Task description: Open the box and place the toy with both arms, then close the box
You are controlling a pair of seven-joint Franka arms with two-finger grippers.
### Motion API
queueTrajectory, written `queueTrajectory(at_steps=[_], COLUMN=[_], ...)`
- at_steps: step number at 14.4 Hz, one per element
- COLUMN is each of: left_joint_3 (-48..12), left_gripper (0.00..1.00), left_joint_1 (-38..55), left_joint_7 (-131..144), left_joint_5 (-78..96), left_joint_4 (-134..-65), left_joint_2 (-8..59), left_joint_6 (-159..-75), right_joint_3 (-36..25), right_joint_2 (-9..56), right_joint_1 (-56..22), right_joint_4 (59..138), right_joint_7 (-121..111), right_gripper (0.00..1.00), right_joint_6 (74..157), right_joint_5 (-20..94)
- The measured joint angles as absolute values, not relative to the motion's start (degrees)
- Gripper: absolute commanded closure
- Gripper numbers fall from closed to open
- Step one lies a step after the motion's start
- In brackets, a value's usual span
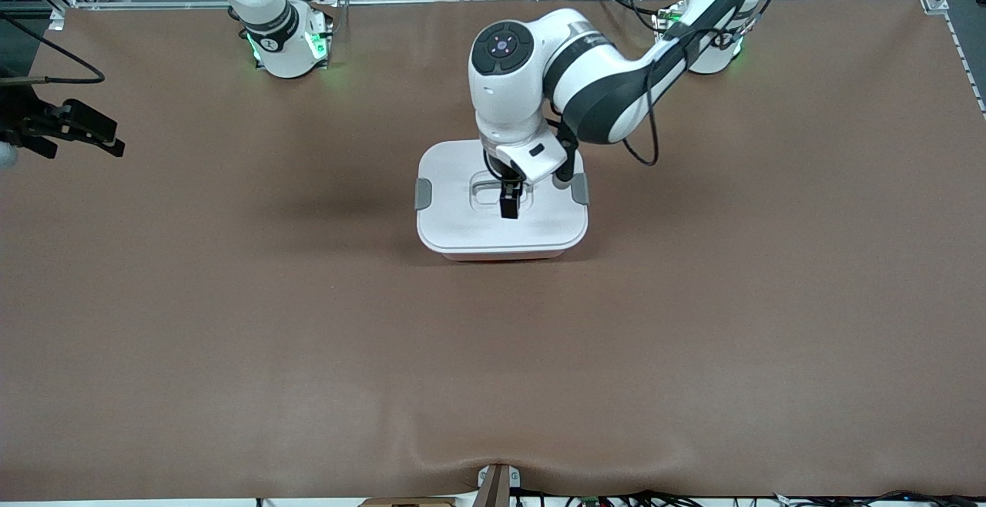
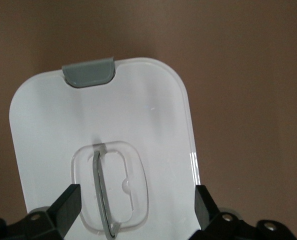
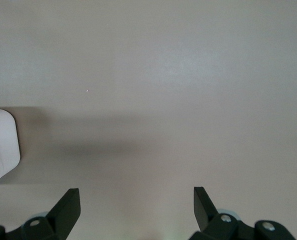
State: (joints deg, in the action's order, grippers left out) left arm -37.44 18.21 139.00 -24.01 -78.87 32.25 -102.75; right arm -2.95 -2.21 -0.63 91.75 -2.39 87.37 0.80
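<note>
The box stands in the middle of the table with its white lid on and a grey clip on each side. A sliver of its pale pink base shows under the lid. My left gripper hangs just over the lid's recessed grey handle, which stands tilted up out of its recess. In the left wrist view the left gripper is open, with the handle between its fingers and not touched. My right gripper waits open and empty over the table's edge at the right arm's end. The toy is out of view.
The brown table mat spreads all round the box. One corner of the box shows in the right wrist view, apart from the right gripper. A small mount sits at the table's near edge.
</note>
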Motion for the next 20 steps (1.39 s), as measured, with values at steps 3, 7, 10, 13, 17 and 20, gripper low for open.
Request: queueTrajectory(at_steps=[3, 7, 10, 13, 17, 20], left_joint_3=[-37.5, -37.6, -37.6, -37.6, -37.3, -29.6], left_gripper=[0.00, 0.00, 0.00, 0.00, 0.00, 0.00], left_joint_1=[14.5, 4.8, -2.0, -8.2, -15.6, -14.1], left_joint_7=[131.4, 104.9, 82.0, 66.5, 53.1, 37.2], left_joint_5=[-23.7, -18.4, -16.6, -14.6, -8.3, -5.5], left_joint_4=[-77.1, -76.6, -76.6, -76.6, -76.5, -77.1], left_joint_2=[29.0, 22.4, 19.2, 17.6, 13.6, 8.9], left_joint_6=[-100.5, -97.9, -91.0, -88.2, -87.6, -85.1], right_joint_3=[-3.0, -2.9, -3.0, -2.9, -2.9, -2.9], right_joint_2=[-2.2, -2.2, -2.2, -2.2, -2.1, -2.1], right_joint_1=[-0.6, -0.7, -0.7, -0.7, -0.7, -0.7], right_joint_4=[91.7, 91.7, 91.8, 91.8, 92.3, 92.3], right_joint_7=[-2.3, -1.9, -1.8, -1.8, -1.8, -1.8], right_gripper=[0.00, 0.00, 0.00, 0.00, 0.00, 0.00], right_joint_6=[87.2, 87.2, 87.2, 87.2, 87.2, 87.1], right_joint_5=[0.8, 0.8, 0.8, 0.8, 0.7, 0.6])
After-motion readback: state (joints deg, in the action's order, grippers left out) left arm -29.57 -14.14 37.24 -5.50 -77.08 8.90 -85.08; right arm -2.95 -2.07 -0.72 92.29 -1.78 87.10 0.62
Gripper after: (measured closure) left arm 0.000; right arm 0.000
